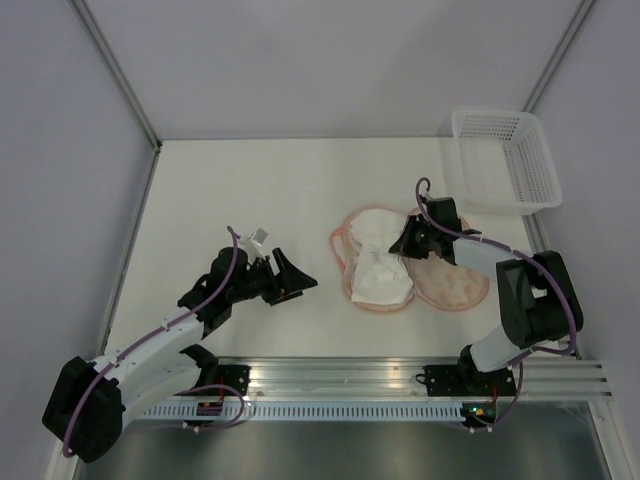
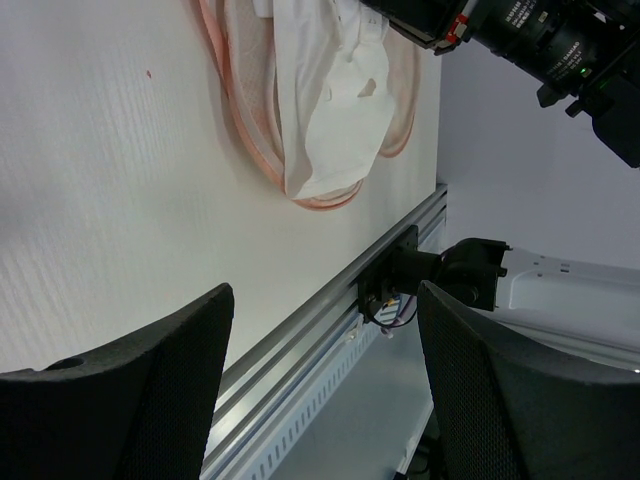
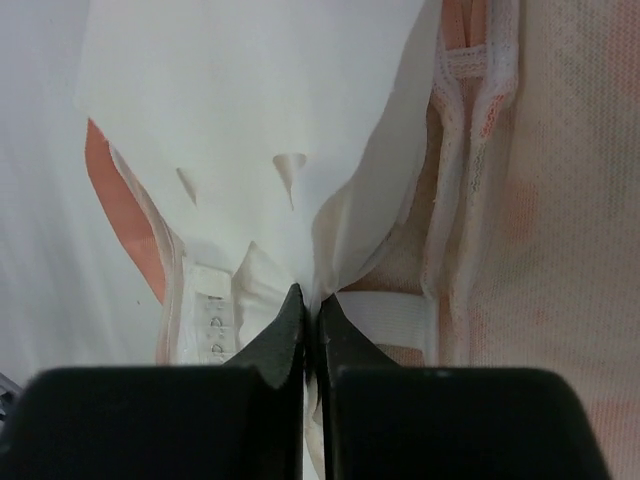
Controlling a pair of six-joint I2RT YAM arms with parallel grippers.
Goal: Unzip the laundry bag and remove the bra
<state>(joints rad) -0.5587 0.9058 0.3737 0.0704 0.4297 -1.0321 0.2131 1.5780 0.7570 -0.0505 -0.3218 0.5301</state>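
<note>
The laundry bag (image 1: pixel 456 285) lies unzipped and spread in two halves on the table, its pink rim (image 1: pixel 340 252) showing on the left. The white bra (image 1: pixel 380 262) lies folded on the left half; it also shows in the left wrist view (image 2: pixel 335 110). My right gripper (image 1: pixel 408 243) is over the middle of the open bag and is shut on a fold of the bra's white fabric (image 3: pixel 250 120), with the bag's pale mesh lining (image 3: pixel 560 200) to its right. My left gripper (image 1: pixel 290 280) is open and empty, above the table left of the bag.
A white plastic mesh basket (image 1: pixel 505 160) stands at the back right corner. An aluminium rail (image 1: pixel 400 375) runs along the near table edge. Walls close the left, back and right sides.
</note>
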